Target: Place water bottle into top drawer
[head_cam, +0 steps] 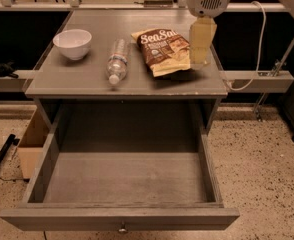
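Note:
The water bottle (117, 60) lies on its side on the grey cabinet top (87, 79), its white cap pointing toward the front edge. Below it the top drawer (119, 218) is pulled far out, with nothing inside and a small knob at the front. My gripper (199, 61) hangs from a white wrist over the right part of the cabinet top. It sits at the right edge of the snack bag, well to the right of the bottle, and holds nothing that I can see.
A white bowl (73, 43) stands at the left of the top. A brown snack bag (163, 51) lies between the bottle and the gripper. A tan cardboard box (32, 144) sits on the floor left of the drawer. A white cable (257, 44) runs at the right.

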Robot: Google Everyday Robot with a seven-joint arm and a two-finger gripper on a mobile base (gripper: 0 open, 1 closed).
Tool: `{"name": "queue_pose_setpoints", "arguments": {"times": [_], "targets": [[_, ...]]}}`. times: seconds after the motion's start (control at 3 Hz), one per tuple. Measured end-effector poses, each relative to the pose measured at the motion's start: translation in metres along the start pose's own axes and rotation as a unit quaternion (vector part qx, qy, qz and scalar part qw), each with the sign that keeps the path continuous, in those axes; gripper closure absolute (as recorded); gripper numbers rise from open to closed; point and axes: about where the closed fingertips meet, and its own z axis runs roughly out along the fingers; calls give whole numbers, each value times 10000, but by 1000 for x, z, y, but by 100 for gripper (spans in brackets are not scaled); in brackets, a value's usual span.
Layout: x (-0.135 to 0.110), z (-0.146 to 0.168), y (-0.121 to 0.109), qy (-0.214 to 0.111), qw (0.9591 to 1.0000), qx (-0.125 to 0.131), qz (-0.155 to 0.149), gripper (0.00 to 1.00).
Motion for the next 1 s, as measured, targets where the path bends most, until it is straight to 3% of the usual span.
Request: {"name": "queue_pose_setpoints", "arguments": {"times": [0.33,1.0], "targets": [[-48,13,-8,-105,9987,23,-495,0],[-51,16,-25,-146,9985,114,-506,0]]}}
